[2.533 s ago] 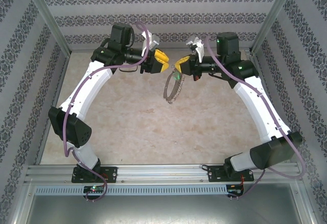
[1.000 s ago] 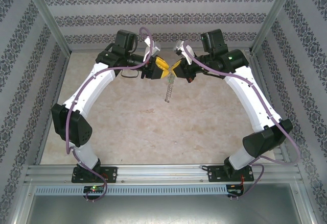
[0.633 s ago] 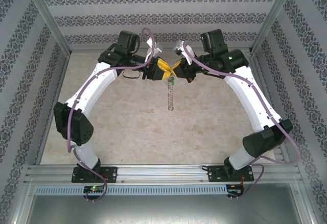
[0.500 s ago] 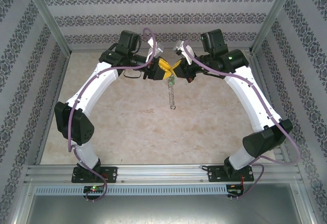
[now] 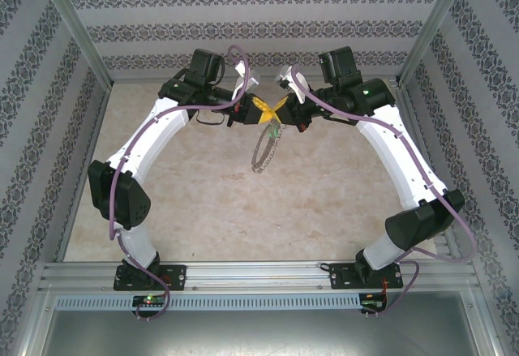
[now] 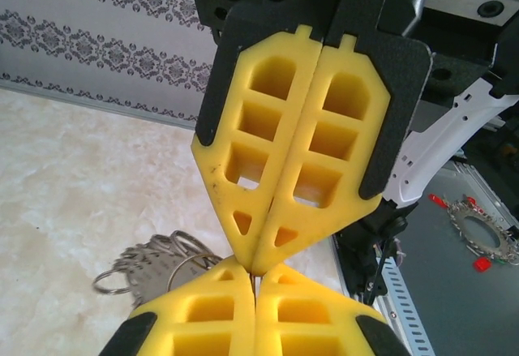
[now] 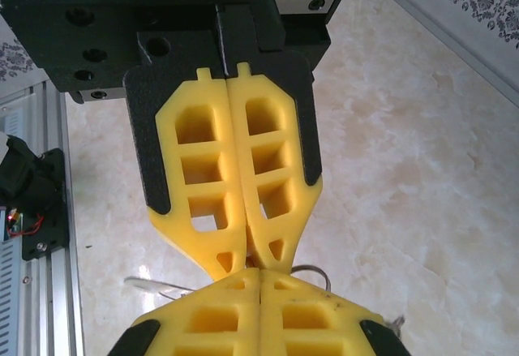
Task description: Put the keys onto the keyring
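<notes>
Okay, left tool: closed tight, pads pressed flat together with no gap, nose aimed at the other tool. In the left wrist view a thin metal sliver sits between its fingers, right at the tip. Both tools meet nose to nose, tips touching, raised above the counter. The keyring hangs straight down from that meeting point as an open loop with small bits along the edge. Cannot tell which tool's pads actually pinch it. The key has its green head just under the right tool's tip, at the top of the ring; threaded on or not, cannot tell. Right tool: also closed tight, pads flush, pointing at the left tool. In the right wrist view, ring wire pokes out just beside its fingertips.
</notes>
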You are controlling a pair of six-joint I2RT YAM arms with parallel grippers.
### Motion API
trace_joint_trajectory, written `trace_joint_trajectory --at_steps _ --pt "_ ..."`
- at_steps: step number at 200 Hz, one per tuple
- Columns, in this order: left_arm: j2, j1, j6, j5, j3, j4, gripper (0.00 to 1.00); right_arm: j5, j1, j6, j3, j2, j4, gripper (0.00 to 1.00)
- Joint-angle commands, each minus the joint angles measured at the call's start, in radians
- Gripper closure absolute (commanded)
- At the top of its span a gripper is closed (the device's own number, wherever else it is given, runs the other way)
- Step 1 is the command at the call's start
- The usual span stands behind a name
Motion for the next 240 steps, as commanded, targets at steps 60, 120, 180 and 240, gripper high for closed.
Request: trace_joint_trajectory --at_steps 60,120,180,240 --pt "0.001 -0.013 0.023 0.053 0.036 -0.017 1.0 -0.056 -0.064 0.154 -0.054 -0.079 0.221 0.59" --pt "0.006 -0.013 0.012 0.062 0.05 -0.005 1.0 -0.096 -0.129 0.315 -0.356 -0.284 0.465 0.54" --pt "-0.006 -0.013 0.008 0.063 0.066 -0.017 1.0 -0.232 -0.127 0.408 -0.665 -0.356 0.719 0.52" --pt "-0.016 -0.013 0.011 0.066 0.064 -0.021 1.0 -0.276 -0.119 0.474 -0.743 -0.326 0.86 0.47"
